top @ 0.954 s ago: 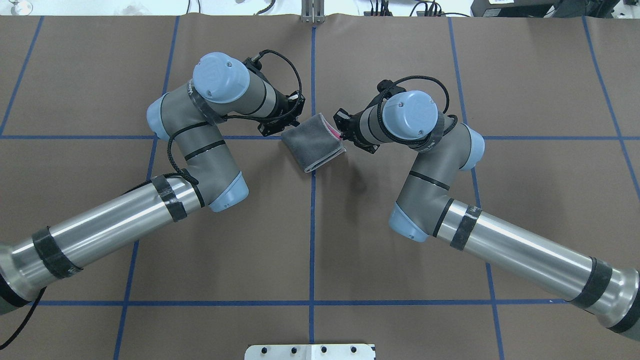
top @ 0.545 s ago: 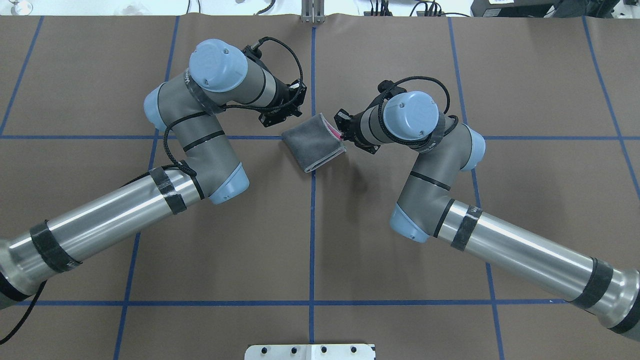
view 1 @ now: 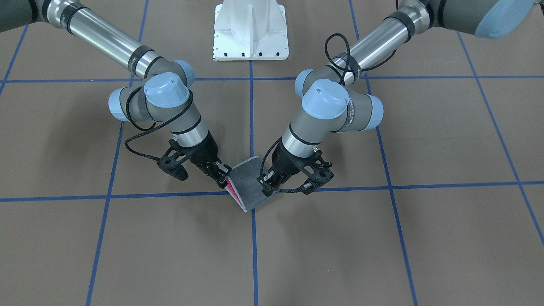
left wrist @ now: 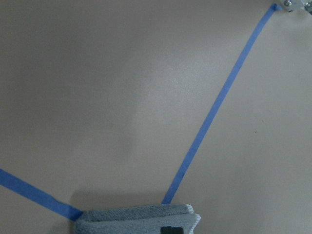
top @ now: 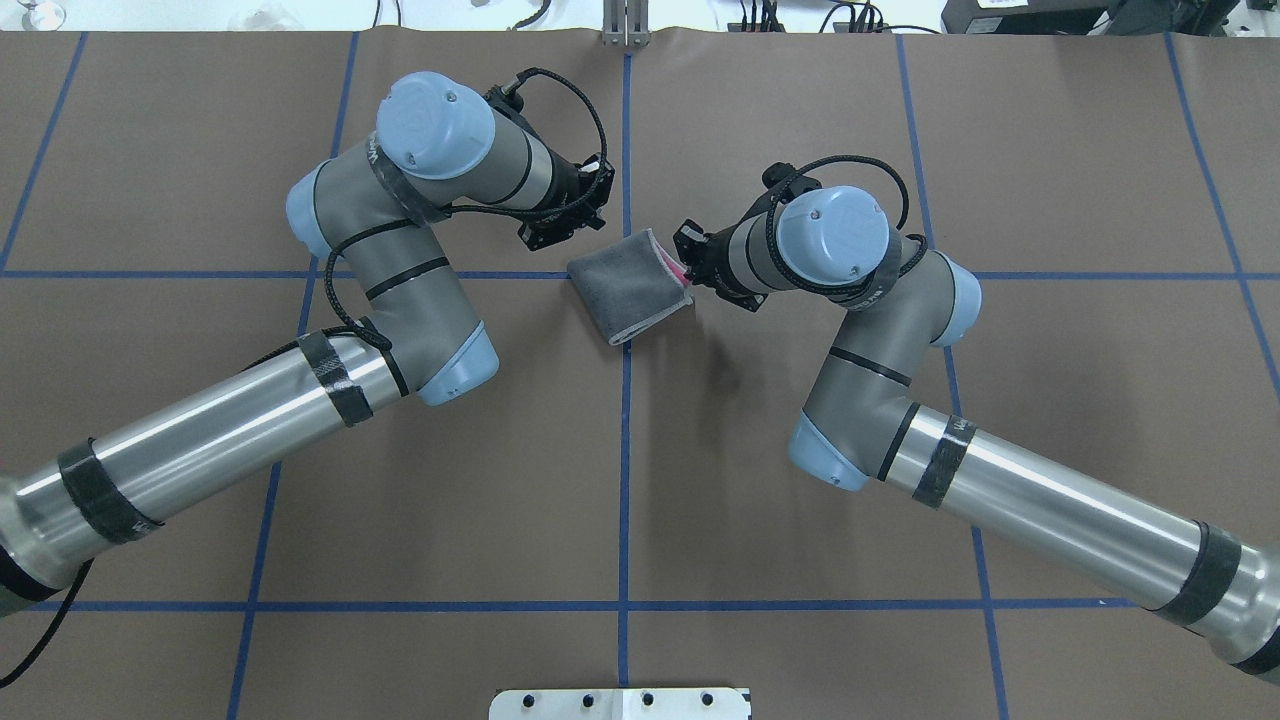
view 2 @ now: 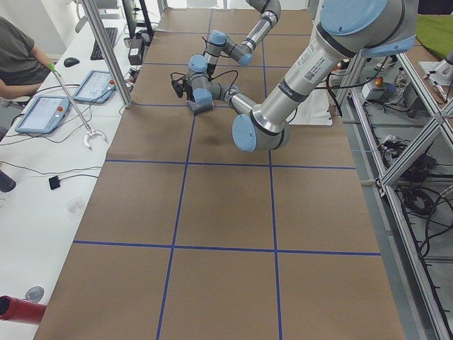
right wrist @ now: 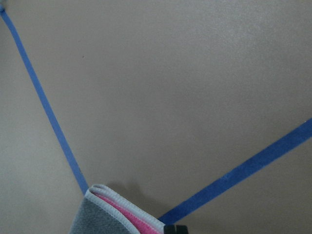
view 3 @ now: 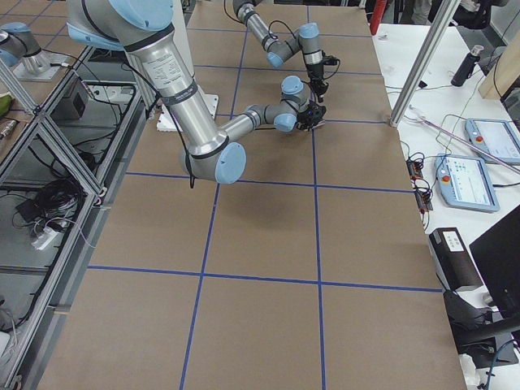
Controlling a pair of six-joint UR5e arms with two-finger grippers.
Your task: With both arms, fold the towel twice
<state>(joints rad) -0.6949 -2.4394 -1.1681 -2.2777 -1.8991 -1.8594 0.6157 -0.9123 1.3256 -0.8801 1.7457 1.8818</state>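
Towel (top: 625, 285) lies folded, grey outward; right gripper (view 1: 222, 178) clasps it.

No readable text. Left arm (view 1: 351, 114), right arm (view 1: 135, 63) carry white print, too blurred.

Both arms come in long and level from either side, then fold sharply at the elbow so the forearms turn inward. The left arm (top: 200, 445) has its wrist tipped down, and the left gripper (view 1: 265, 188) points down and in at a slant. The right arm (top: 1050, 512) mirrors it, with the right gripper (view 1: 221, 177) low and angled toward its partner. The two grippers are near each other but apart. From where I stand I can tell that both are closed.
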